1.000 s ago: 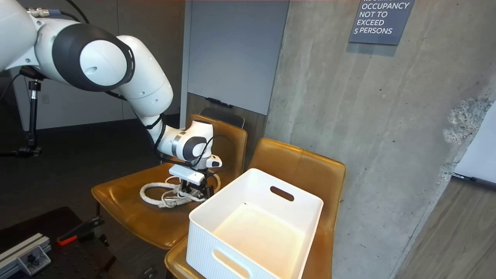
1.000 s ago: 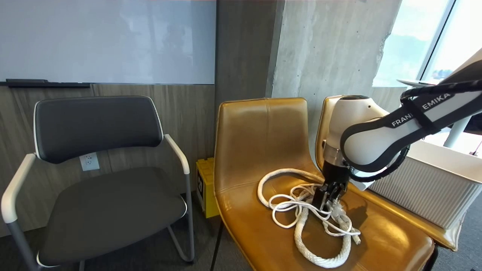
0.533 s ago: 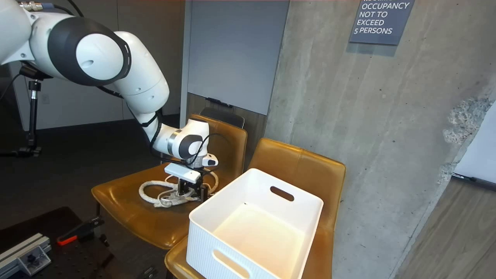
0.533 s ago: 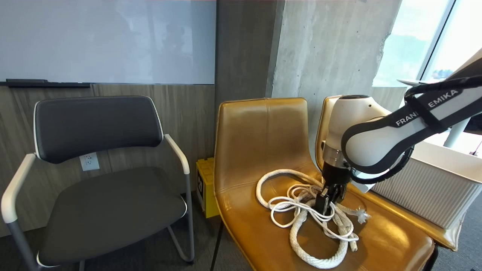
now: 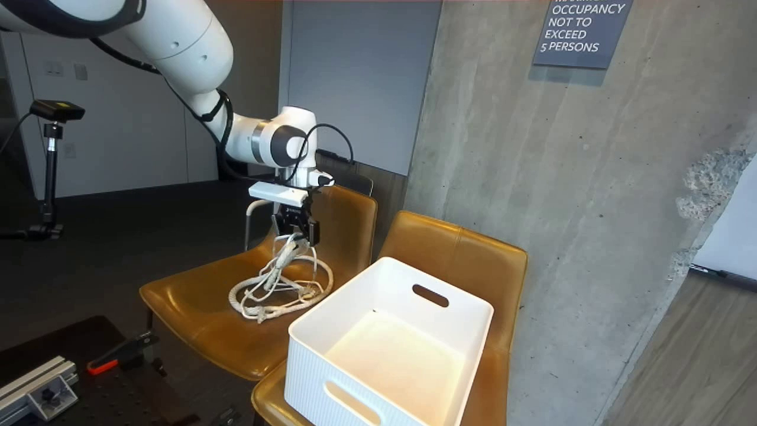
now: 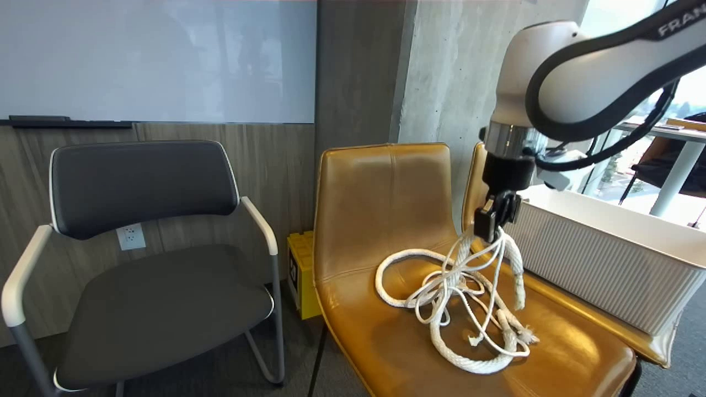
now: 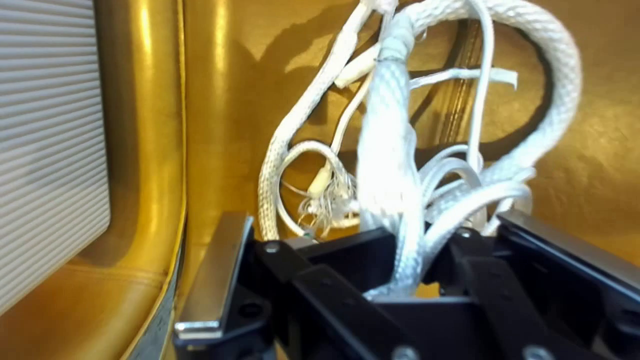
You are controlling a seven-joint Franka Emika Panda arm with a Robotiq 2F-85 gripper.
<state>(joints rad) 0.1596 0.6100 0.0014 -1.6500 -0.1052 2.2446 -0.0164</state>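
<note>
Concrete wall is seen behind two tan chairs, which are placed side by side. Over the seat of one, a white rope is suspended from the gripper, whose jaws are clamped on its upper part; its lower loops are rested on the leather. Thick braid is shown in the rope, with thinner cords looped in a tangle about its middle and frayed fibres at the lower side; whether braid and cords are joined cannot be told. Counted in the scene are one gripper, one rope tangle, two tan chairs, one dark grey chair, one yellow case and one white bin. Ribbed walls and two handle slots are shown on the bin, which is stood, open side up, on the neighbouring tan chair. Between the two seats a narrow gap is shown in the wrist view. Leather is seen between the rope and that gap, and also between the lowest loop and the seat's front edge.
</note>
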